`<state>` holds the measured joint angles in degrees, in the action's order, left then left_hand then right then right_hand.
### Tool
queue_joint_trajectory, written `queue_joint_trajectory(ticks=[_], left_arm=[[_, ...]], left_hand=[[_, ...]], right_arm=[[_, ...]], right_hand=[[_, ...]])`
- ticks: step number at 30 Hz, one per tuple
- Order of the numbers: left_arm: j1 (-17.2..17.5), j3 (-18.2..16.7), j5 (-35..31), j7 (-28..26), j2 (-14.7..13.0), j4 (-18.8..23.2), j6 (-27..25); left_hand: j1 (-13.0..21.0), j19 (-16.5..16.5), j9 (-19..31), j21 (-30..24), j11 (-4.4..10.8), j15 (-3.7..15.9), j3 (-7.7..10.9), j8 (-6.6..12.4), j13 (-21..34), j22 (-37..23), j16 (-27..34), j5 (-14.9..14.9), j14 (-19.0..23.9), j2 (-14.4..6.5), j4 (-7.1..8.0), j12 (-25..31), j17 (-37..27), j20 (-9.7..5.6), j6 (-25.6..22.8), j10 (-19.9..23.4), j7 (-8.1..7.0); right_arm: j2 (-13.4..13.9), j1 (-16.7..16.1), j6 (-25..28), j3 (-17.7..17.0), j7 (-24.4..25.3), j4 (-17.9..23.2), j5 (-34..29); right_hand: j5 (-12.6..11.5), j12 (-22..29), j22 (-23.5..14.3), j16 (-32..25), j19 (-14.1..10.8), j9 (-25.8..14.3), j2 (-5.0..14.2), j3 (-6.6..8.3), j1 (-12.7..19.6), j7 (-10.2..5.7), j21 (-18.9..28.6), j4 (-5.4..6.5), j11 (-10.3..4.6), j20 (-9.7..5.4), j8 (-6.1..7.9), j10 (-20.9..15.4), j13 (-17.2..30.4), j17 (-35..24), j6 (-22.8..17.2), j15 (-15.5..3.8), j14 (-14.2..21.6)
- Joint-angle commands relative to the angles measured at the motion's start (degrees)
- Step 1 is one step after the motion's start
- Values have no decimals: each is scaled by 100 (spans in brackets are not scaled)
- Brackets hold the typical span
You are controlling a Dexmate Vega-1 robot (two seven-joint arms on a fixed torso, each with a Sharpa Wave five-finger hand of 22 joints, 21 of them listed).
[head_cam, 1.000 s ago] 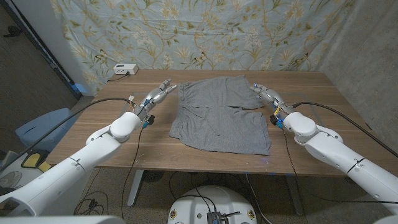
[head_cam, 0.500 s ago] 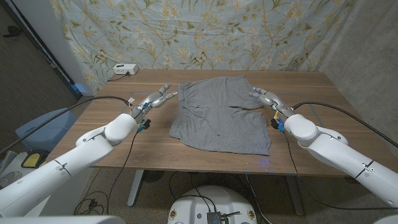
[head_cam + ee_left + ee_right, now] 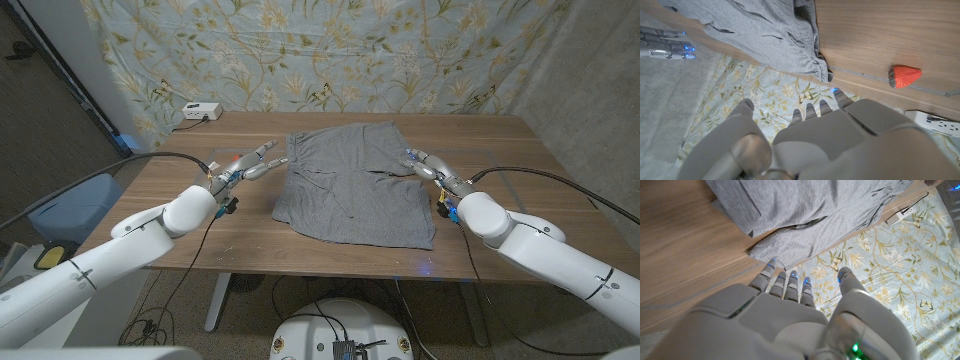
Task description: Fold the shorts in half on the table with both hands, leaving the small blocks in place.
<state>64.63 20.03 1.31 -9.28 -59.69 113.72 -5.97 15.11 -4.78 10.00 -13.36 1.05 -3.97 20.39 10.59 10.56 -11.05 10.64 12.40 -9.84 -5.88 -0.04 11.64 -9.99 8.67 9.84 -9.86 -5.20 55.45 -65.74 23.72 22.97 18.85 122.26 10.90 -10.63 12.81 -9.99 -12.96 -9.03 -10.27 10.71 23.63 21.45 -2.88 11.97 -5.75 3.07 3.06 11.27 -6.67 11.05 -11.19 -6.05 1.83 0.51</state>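
Observation:
Grey shorts [image 3: 355, 185] lie spread flat on the middle of the wooden table [image 3: 170, 215], waistband at the left side. My left hand [image 3: 255, 166] hovers just off the shorts' left edge, fingers straight and apart, holding nothing. My right hand [image 3: 428, 168] hovers at the shorts' right edge near the leg openings, also open and holding nothing. In the left wrist view the shorts [image 3: 755, 30] lie beyond my left hand [image 3: 815, 140], with a small red strawberry-shaped block [image 3: 905, 75] on the wood beside them. The right wrist view has the shorts' [image 3: 805, 205] corner just past my fingertips [image 3: 785, 282].
A white power strip [image 3: 200, 110] sits at the table's far left corner. A floral curtain [image 3: 330, 50] hangs behind the table. Bare wood lies left and right of the shorts and along the near edge.
Both hands have drawn back toward the near side along the shorts' edges. The shorts have not moved.

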Motion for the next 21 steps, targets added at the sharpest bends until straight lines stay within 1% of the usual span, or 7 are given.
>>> queue_joint_trajectory(ticks=[1, 12, 14, 15, 16, 20, 21], left_arm=[[205, 10, -380, 75, -270, 413, -268], [356, 24, -737, 230, -557, 728, -454], [353, 40, -817, 279, -605, 763, -492], [351, 49, -858, 292, -621, 774, -501], [351, 52, -877, 309, -631, 784, -505], [330, 62, -934, 399, -672, 799, -482], [331, 63, -967, 409, -688, 815, -491]], left_hand=[[88, -4, 23, 20, 24, 62, 15, 5, 6, -28, -14, 0, -211, 12, -51, 5, -20, -49, 357, -389, -13], [145, -4, 25, 28, 113, 84, 7, 21, 7, -26, -12, -17, -207, 35, -115, 16, -19, -72, 321, -345, -50], [168, 15, 24, 24, 129, 105, -3, 59, 6, -24, 15, -26, -131, 61, -149, 50, -17, -81, 210, -242, -94], [185, 39, 24, 19, 205, 121, -14, 82, 5, -22, 35, -34, -57, 88, -177, 75, -16, -82, 125, -158, -134], [196, 52, 23, 16, 173, 124, -23, 95, 5, -21, 45, -40, -10, 108, -196, 81, -15, -76, 65, -127, -150], [214, 84, 21, 7, 236, 124, -33, 101, 5, -20, 57, -46, 55, 133, -224, 92, -15, -64, 8, -75, -174], [219, 87, 20, 7, 219, 123, -35, 106, 5, -19, 54, -47, 58, 138, -232, 94, -15, -63, -17, -62, -174]], right_arm=[[288, -393, 801, 32, 296, 691, -441], [487, -783, 1244, -12, 503, 1163, -690], [490, -888, 1214, -26, 593, 1192, -743], [485, -930, 1223, -30, 625, 1211, -761], [480, -966, 1239, -26, 659, 1230, -789], [478, -1053, 1351, 43, 722, 1323, -920], [475, -1063, 1398, 74, 734, 1347, -961]], right_hand=[[-25, 20, -9, -20, -66, -18, 15, 65, 80, 0, 15, -3, 14, -2, 47, -72, 30, 0, -63, 2, 52], [-23, 14, -7, -31, -98, -19, -5, 114, 160, -4, 14, -22, 8, -6, 46, -109, 30, 5, -116, 14, 127], [-21, 28, -5, -35, -180, -20, -24, 158, 246, 2, 35, -64, -25, -15, 64, -183, 29, 17, -204, -16, 194], [-19, 33, -4, -33, -216, -20, -39, 181, 297, 17, 42, -94, -33, -8, 82, -219, 28, 24, -278, -33, 223], [-18, 37, -4, -30, -251, -20, -50, 199, 340, 28, 49, -119, -29, -11, 96, -250, 26, 29, -340, -38, 246], [-10, 39, -3, -31, -323, -21, -86, 233, 439, 47, 60, -182, -22, -27, 108, -306, 24, 41, -438, -77, 326], [-9, 39, -3, -29, -323, -21, -91, 237, 455, 41, 58, -192, -29, -26, 110, -315, 23, 43, -452, -77, 332]])
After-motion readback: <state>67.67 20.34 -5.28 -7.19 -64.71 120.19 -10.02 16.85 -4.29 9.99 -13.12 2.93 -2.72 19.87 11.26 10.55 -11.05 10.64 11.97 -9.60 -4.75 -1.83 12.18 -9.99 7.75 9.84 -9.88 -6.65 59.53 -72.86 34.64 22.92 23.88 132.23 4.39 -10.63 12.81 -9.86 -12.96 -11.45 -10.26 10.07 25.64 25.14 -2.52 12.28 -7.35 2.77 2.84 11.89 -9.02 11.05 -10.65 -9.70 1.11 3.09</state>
